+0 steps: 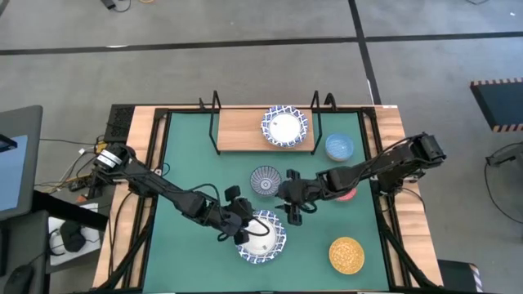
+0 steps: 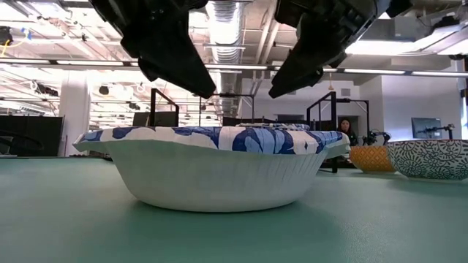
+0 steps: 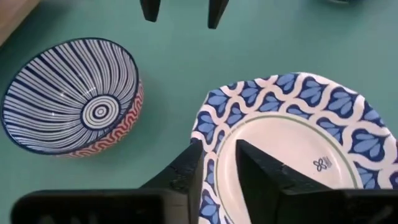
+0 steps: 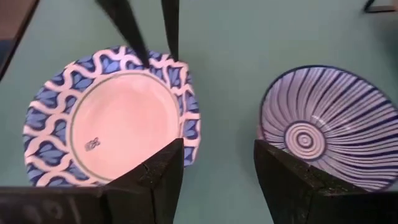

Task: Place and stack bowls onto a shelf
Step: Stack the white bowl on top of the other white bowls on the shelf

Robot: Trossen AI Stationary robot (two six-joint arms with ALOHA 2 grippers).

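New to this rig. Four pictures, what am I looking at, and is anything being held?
Two dark robot arms work over a green mat. One picture looks straight down, one sits level with the table, and two come from cameras on the wrists.

The wooden shelf at the far side already carries one blue-and-white bowl. On the mat are a second blue-and-white bowl, a striped grey-blue bowl, a light blue bowl and a yellow bowl; a red one peeks out under the right arm.

The left gripper hovers above the near bowl, fingers slightly apart, not clamped. The right gripper hovers open between that bowl and the striped one. Nothing is lifted.
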